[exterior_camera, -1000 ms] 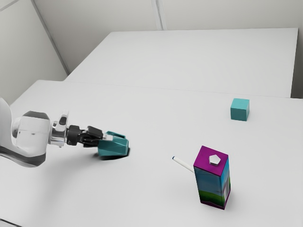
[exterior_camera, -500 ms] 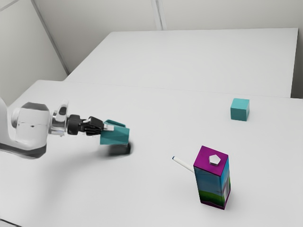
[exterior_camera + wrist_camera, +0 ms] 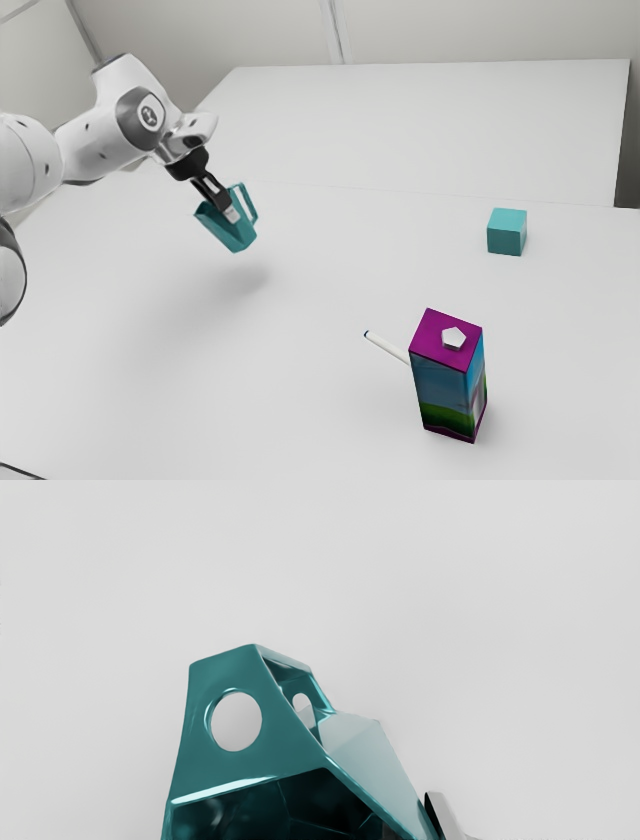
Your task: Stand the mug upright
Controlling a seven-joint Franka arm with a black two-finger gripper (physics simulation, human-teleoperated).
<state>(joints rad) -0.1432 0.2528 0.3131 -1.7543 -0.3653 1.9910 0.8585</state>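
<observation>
One teal mug (image 3: 238,237) is hanging tilted above the near white table (image 3: 300,400), its single handle (image 3: 251,204) facing the exterior view's right. One gripper (image 3: 230,212) is grasping it, two fingers pinching its wall. Well apart, toward the exterior view's right, one teal cube (image 3: 507,233) is resting, one carton (image 3: 445,390) is standing upright, and one white marker (image 3: 386,346) is lying partly hidden behind the carton.
</observation>
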